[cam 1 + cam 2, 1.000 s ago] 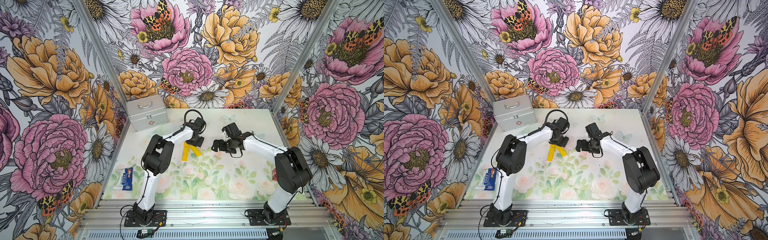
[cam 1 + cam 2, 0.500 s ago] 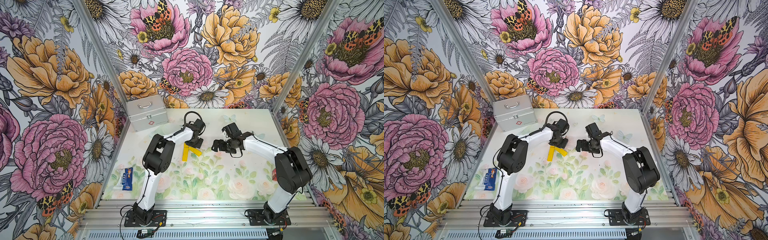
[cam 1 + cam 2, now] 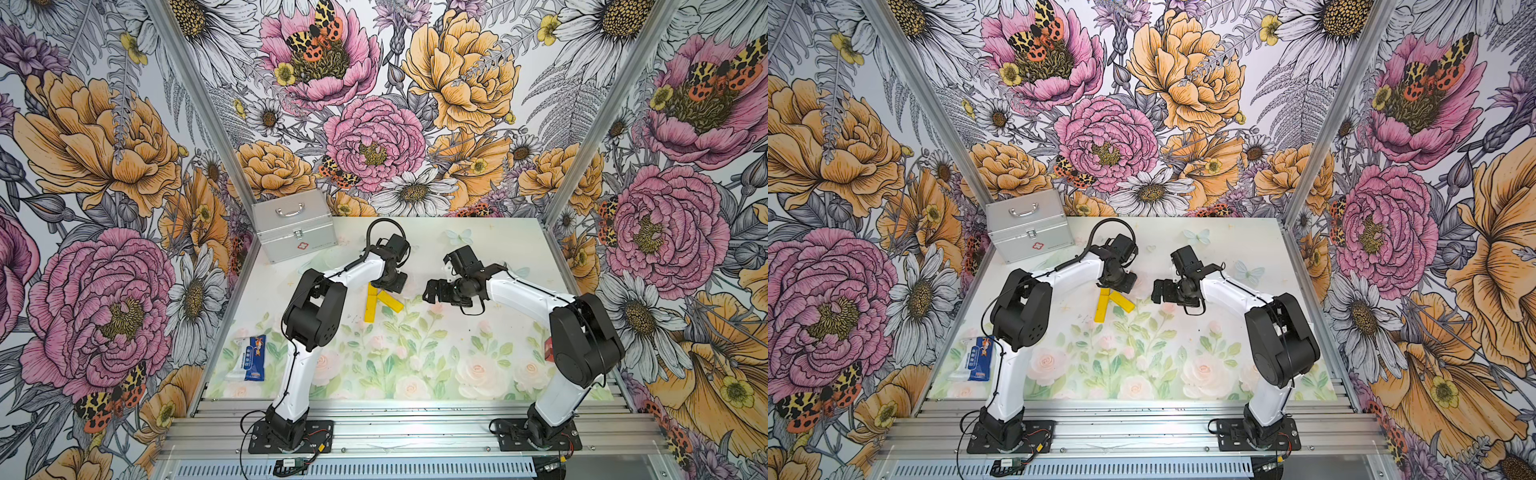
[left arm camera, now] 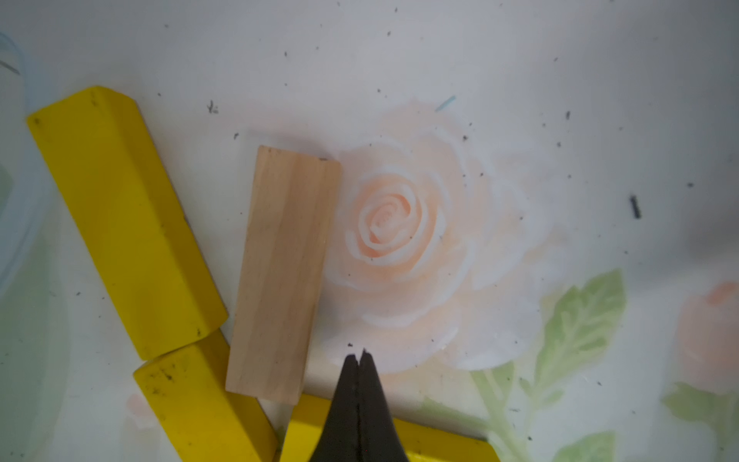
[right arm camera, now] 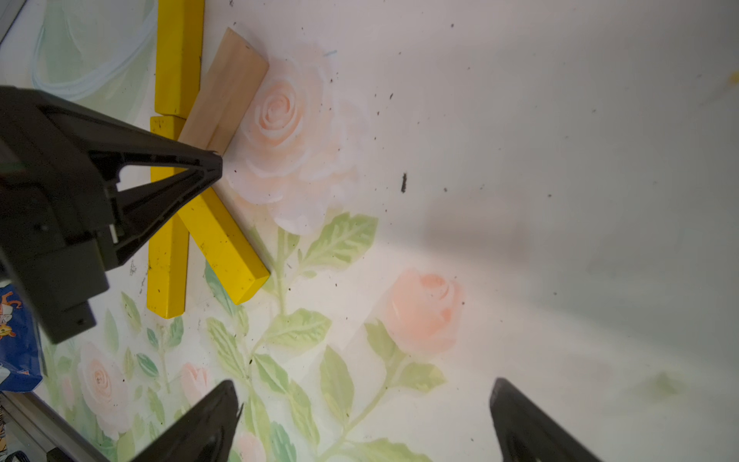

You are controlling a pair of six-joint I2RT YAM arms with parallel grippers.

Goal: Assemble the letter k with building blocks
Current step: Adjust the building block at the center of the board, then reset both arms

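Left claw [image 4: 358,356]: jaws pressed together, nothing between them, tips low over the mat [image 5: 520,160], just beside the inner end of the tan block [image 4: 282,272] on the side away from the stem. The yellow stem [image 5: 168,256] lies as pieces set end to end. The tan block slants off its upper half and the yellow lower arm [image 5: 224,244] off its lower half, and both appear to meet the stem at mid-height. The letter k reads as formed, though the tan arm sits closer to the stem than the yellow one. Judged step: final trimming of the tan arm. Next move calls for a light sideways nudge at most, then a straight lift clear without dragging the tan block. Right claw [image 5: 364,394]: jaws wide, empty, apart from the blocks to the left.
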